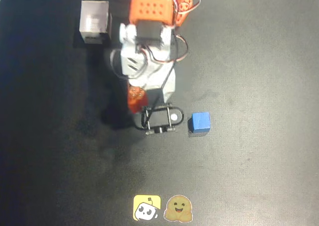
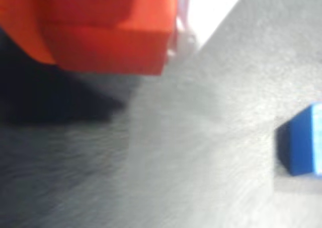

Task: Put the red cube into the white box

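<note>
The dark label on the white box (image 1: 94, 22) is too blurred to read.

The overhead view looks straight down from well above a dark table (image 1: 259, 61), taking in the whole arm (image 1: 147, 51), whose base sits at twelve o'clock and which reaches toward six o'clock. The wrist view sits very near the tabletop (image 2: 191, 152), looking out at a low slant; it is blurred, with a red-orange shape (image 2: 100, 26) close to the lens at eleven o'clock. Both views share the blue cube (image 1: 200, 122), at three o'clock in the wrist view (image 2: 302, 142).
</note>
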`<state>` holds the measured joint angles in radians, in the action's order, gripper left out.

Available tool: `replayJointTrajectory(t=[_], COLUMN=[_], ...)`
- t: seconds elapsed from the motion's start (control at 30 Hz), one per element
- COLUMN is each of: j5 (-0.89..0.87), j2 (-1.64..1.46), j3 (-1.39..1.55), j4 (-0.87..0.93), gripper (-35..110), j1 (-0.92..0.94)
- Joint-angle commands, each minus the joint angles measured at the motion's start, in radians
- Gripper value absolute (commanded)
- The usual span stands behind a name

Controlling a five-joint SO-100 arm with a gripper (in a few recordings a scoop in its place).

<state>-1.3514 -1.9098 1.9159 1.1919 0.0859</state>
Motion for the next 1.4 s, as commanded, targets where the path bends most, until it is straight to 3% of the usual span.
replayJointTrajectory(t=[0.0, 0.5, 0.77, 1.37], j5=[0.032, 0.167, 0.189, 0.448], j2=[-0.069, -0.175, -0.282, -0.460], j3=[-0.061, -0.287, -0.284, -0.161], j4=[0.031, 0.337, 0.456, 0.609], gripper=[0, 0, 0, 0], j1=[0.052, 0.399, 0.594, 1.028])
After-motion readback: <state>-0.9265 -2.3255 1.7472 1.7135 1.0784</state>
